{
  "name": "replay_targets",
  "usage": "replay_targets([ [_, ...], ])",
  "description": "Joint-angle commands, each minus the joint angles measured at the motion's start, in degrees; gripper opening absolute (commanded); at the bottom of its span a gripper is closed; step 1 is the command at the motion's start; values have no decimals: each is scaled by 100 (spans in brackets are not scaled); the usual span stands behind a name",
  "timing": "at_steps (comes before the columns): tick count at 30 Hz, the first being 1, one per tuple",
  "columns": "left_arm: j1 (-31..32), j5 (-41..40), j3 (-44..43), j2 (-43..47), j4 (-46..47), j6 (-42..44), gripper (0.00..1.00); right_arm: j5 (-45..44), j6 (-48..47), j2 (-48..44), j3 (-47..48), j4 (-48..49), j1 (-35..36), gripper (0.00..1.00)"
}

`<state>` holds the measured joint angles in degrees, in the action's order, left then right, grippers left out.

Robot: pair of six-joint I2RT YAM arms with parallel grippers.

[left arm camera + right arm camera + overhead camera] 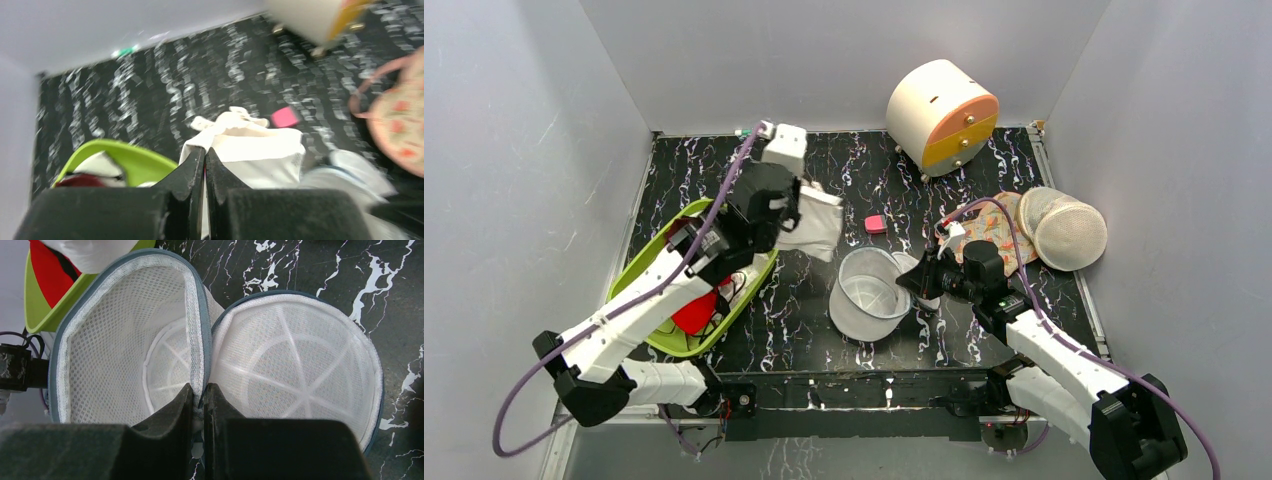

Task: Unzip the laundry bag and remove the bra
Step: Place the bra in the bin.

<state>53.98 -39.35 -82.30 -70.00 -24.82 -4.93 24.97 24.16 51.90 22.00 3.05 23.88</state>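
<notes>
The laundry bag (869,290) lies open like a clamshell on the table's middle. Both of its white mesh halves (300,370) look empty inside. My right gripper (916,285) is shut on the bag's grey-blue zip rim where the halves meet (198,389). My left gripper (794,224) is raised beside the green basket. It is shut (205,150) on a cream-white fabric piece (816,226), seemingly the bra, which hangs from it (260,150). A bright red garment (692,315) lies in the basket and shows in the right wrist view (47,265).
The green basket (639,265) stands at the left with cables and clothes in it. A small pink object (876,224) lies mid-table. A round white-and-orange drawer unit (942,115) stands at the back. An orange floral fabric (989,235) and a domed mesh bag (1064,232) lie at the right.
</notes>
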Motion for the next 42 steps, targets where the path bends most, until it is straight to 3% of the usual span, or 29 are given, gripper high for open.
replay_targets([
  [1, -1347, 631, 351, 288, -609, -292, 0, -33, 40, -85, 163, 230, 20, 0],
  [11, -3307, 1325, 1068, 456, -1259, -905, 0, -57, 12, -154, 166, 161, 17, 0],
  [16, -3989, 713, 1510, 718, -1523, -1029, 0, -53, 3, -91, 121, 218, 19, 0],
  [21, -4250, 53, 1570, 901, -1827, -1308, 0, -19, -34, 82, 163, 293, 20, 0],
  [26, -4439, -497, 1889, 1158, -1463, -1189, 0, 42, 27, 194, 164, 415, 17, 0],
  [36, -5531, -749, 1967, 1002, -961, -1399, 0, 26, -33, 135, 225, 269, 15, 0],
  [42, -5809, -715, 2632, 1179, -864, -1851, 0, 34, -70, 153, 261, 233, 19, 0],
])
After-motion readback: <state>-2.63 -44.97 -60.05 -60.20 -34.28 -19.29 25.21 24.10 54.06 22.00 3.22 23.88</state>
